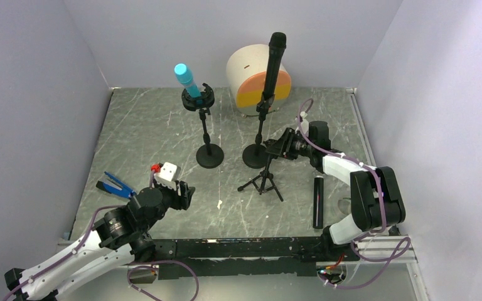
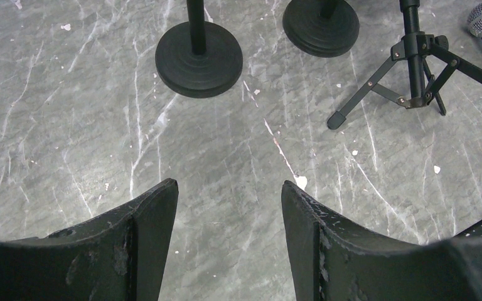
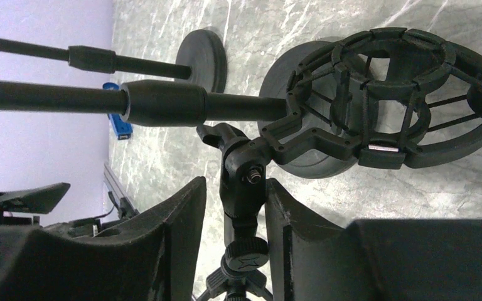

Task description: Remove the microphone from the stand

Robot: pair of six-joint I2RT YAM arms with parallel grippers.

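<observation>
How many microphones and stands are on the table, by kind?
Microphones: 3 (turquoise microphone, upright black microphone, lying black microphone)
Round-base stands: 2 (left round-base stand, right round-base stand)
Tripod stands: 1 (tripod stand)
Total: 6

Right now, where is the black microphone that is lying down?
Top view: the microphone lies flat on the table's right side, just right of the tripod and left of the right arm.
</observation>
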